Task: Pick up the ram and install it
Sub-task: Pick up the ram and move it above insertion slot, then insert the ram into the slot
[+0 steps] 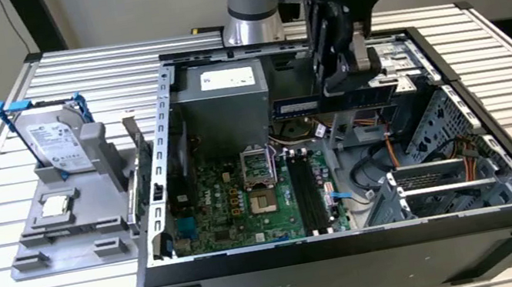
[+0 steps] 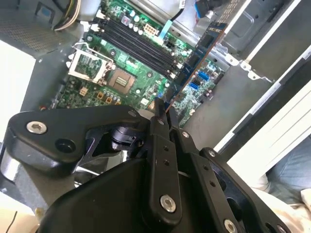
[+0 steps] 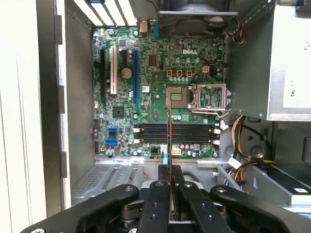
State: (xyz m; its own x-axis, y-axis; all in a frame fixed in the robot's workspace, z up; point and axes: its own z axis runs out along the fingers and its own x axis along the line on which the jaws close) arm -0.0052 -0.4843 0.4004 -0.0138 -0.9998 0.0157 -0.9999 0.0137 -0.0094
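While above the motherboard [image 1: 236,209], gripper [image 1: 351,87] tight on the ram [image 1: 297,108], clear of the memory slots [image 1: 307,197].

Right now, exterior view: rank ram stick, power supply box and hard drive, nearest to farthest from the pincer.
1. ram stick: gripped by the pincer, over the case.
2. power supply box: inside the case, toward the exterior view's left.
3. hard drive: outside the case, far on the exterior view's left.

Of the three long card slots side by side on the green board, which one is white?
The white slot is the middle one in the first wrist view. It lies between the black slot and the longer blue slot.
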